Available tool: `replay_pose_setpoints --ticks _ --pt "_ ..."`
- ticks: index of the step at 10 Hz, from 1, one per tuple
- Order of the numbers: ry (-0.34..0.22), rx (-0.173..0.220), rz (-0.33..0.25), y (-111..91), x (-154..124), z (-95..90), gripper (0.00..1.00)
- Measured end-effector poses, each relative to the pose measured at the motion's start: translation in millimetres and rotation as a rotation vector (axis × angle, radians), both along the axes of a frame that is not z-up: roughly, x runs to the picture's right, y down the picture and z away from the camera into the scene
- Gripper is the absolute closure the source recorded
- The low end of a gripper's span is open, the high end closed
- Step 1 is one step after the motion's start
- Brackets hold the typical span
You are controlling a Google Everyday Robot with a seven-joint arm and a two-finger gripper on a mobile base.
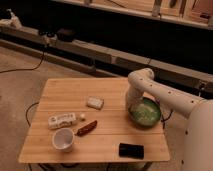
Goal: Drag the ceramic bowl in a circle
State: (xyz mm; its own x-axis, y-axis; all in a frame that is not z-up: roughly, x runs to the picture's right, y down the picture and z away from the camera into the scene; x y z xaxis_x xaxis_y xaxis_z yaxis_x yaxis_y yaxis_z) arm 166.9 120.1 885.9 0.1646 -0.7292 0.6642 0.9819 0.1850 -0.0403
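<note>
Tool [131, 108] at ceramic bowl [147, 114] rim (white packet [62, 120] print unreadable)

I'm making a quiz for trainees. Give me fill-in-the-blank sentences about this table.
The gripper is down at the rim of the ceramic bowl, which is ____ in colour.
The small cup-like bowl is ____.
The flat rectangular object at the front edge of the table is ____.
Missing words: green; white; black.
</note>
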Motion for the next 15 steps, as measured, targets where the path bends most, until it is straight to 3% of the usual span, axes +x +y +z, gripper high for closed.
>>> replay_pose_setpoints --ticks 3,6,10,12,15 --pt "-0.017 0.053 -0.025 -26.3 -21.2 18.1 1.0" --pt "-0.131 0.076 -0.053 -30.7 -89.8 12.2 1.0" --pt "-0.288 0.054 -0.048 -3.7 -166.3 -22.6 1.0" --pt "-0.305 0.04 -0.029 13.6 -176.4 -44.8 1.0" --pt "-0.284 0.006 -0.01 45.0 -167.9 -81.5 1.0"
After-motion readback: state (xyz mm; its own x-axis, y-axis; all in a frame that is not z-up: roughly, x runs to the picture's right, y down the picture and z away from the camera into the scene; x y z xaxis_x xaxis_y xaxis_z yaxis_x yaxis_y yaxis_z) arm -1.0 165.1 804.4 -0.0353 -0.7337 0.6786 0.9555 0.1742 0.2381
